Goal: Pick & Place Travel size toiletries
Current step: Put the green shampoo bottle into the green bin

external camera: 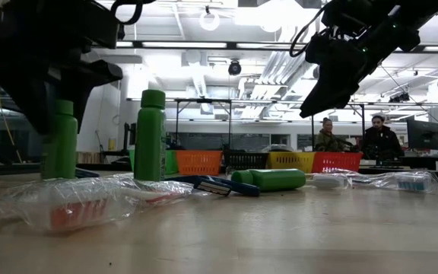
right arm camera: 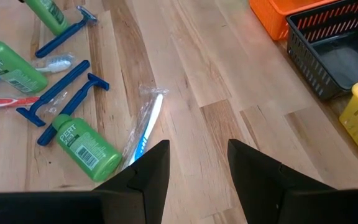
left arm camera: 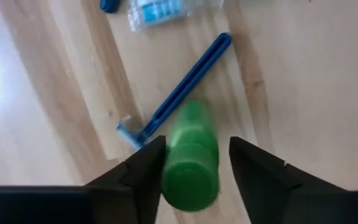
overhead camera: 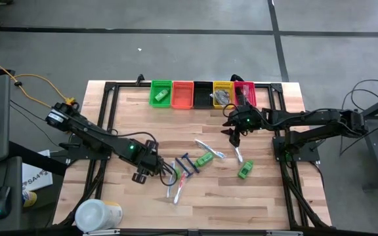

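Observation:
An upright green mini bottle (left arm camera: 190, 158) stands on the table between the fingers of my open left gripper (left arm camera: 194, 171), which hangs over it near the table's middle (overhead camera: 155, 162). A blue razor (left arm camera: 185, 87) lies beside the bottle. My right gripper (overhead camera: 233, 136) is open and empty, above the table over a wrapped toothbrush (right arm camera: 145, 130). More green bottles (right arm camera: 86, 146) (overhead camera: 245, 170), razors (right arm camera: 61, 102) and toothbrushes (overhead camera: 210, 149) lie flat on the wood between the arms. My left gripper has one finger (left arm camera: 148, 168) close against the bottle's side just below the cap (left arm camera: 166, 163); whether it touches, I cannot tell. The other finger (left arm camera: 253, 177) stands apart from the bottle. The fingers come from above, pointing down.
A row of bins stands along the far edge: green (overhead camera: 161, 93), orange (overhead camera: 183, 94), black (overhead camera: 203, 94), yellow (overhead camera: 222, 94), red (overhead camera: 244, 94). A large white tub (overhead camera: 97, 213) lies at the near left corner. Two people (external camera: 356, 139) sit beyond the table.

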Robot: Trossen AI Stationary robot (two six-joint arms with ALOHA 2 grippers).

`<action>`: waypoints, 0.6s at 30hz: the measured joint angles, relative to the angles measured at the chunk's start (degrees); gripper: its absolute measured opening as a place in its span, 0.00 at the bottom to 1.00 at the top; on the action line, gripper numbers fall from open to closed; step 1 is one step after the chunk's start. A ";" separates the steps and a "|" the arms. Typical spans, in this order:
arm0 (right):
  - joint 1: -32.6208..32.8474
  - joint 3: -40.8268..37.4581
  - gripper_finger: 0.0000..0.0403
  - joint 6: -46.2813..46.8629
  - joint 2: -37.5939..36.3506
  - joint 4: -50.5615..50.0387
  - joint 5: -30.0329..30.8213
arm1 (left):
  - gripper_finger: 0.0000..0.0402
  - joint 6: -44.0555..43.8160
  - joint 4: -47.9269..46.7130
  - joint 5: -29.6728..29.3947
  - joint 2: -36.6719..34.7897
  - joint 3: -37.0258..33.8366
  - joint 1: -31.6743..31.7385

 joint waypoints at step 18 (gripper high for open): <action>0.01 0.00 0.39 1.05 0.00 -0.02 -0.02 | 0.26 -1.51 -3.56 -0.20 -0.02 2.24 0.00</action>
